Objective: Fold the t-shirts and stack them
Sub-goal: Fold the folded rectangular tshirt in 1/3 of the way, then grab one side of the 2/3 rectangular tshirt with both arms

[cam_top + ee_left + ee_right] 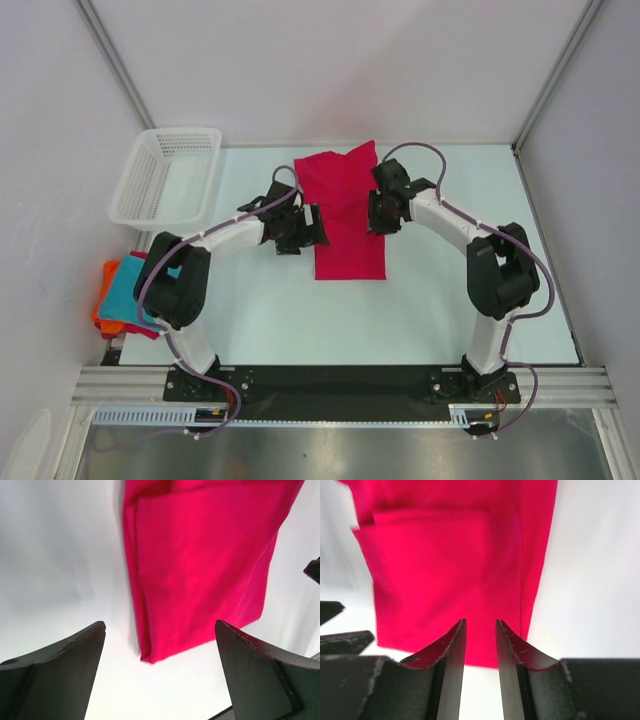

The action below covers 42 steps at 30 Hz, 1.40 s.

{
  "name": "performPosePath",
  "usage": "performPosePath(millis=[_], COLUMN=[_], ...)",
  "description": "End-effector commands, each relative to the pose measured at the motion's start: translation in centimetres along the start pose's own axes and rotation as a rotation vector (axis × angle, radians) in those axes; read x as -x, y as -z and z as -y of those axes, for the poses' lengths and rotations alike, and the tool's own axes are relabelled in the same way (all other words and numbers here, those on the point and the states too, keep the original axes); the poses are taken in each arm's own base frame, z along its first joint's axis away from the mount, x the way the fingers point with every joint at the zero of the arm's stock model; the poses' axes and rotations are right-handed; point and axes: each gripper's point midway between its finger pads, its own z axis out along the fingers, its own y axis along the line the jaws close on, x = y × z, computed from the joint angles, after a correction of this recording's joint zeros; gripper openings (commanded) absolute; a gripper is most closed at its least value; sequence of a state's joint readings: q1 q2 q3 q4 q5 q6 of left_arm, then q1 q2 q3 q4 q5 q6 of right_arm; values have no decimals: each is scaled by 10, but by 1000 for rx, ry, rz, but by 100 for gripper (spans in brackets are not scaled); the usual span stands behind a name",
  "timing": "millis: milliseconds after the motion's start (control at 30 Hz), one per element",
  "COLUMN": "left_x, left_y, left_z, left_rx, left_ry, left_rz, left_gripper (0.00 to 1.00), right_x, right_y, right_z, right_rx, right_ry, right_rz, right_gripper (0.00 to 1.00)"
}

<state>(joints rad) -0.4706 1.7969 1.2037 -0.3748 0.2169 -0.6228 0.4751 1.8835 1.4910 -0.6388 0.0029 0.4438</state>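
Crimson-pink t-shirt point(345, 225) lies mid-desk, running near-to-far betw. the two arms; it's narrowed into a long strip w/ doubled layers along its edges in both wrist views; far end is wider and uneven, one corner poking up toward the back wall; near end squared off.

Progress, as I judge it: lengthwise folds on this shirt look done; crosswise fold(s) to make it compact not yet done; after that it has to go onto the pile. Teal t-shirt point(128, 290) sits on top of the orange t-shirt point(103, 300) at the desk's left edge, well apart from the crimson one; they look already folded and stacked, but the left arm covers part of them, so can't say how tidy. So approx. two of three done, third partway.

Left claw point(160, 626) is just left of the strip, jaws spread wide, nothing betw. them; right claw point(480, 623) hovers over the strip's right side, jaws only a narrow slit apart, no cloth pinched.

White mesh basket point(135, 185) stands at far left of the desk point(430, 300), nothing seen in it.

Writing/brands: none readable; no print, tag or label shows on any shirt, basket or arm.
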Motion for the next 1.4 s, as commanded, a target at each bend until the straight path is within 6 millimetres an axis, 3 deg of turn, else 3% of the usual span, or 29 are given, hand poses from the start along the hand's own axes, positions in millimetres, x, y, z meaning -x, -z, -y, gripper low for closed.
performPosePath(millis=[0,67,100,133,200,233,333,633,967,1367], left_x=[-13,-27,-31,-33,-48,-51,-70,-94,-89,-87], left_y=[23,28,29,34,33,32,21,-10,-18,-26], left_z=[3,1,-1,2,2,5,4,4,3,3], left_rx=[-49,-55,-52,-65,-63,-74,-71,-65,-43,-37], left_ry=[-4,1,1,-4,-14,-23,-33,-44,-62,-60], left_rz=[41,38,37,51,38,41,3,-55,-56,-69], left_gripper=[96,96,96,96,96,96,96,96,96,94], right_x=[-30,-43,-65,-75,-85,-101,-110,-109,-95,-120], right_y=[18,24,18,20,23,19,19,8,-2,-42], right_z=[1,-1,10,9,14,25,35,44,37,41], right_rx=[8,21,-5,16,27,6,-2,-21,-21,-28], right_ry=[4,10,6,7,5,1,-16,-19,-5,-22], right_rz=[-5,-6,-49,-70,-59,-84,-81,-95,-90,-159], right_gripper=[35,35,36,36,43,49,49,48,47,46])
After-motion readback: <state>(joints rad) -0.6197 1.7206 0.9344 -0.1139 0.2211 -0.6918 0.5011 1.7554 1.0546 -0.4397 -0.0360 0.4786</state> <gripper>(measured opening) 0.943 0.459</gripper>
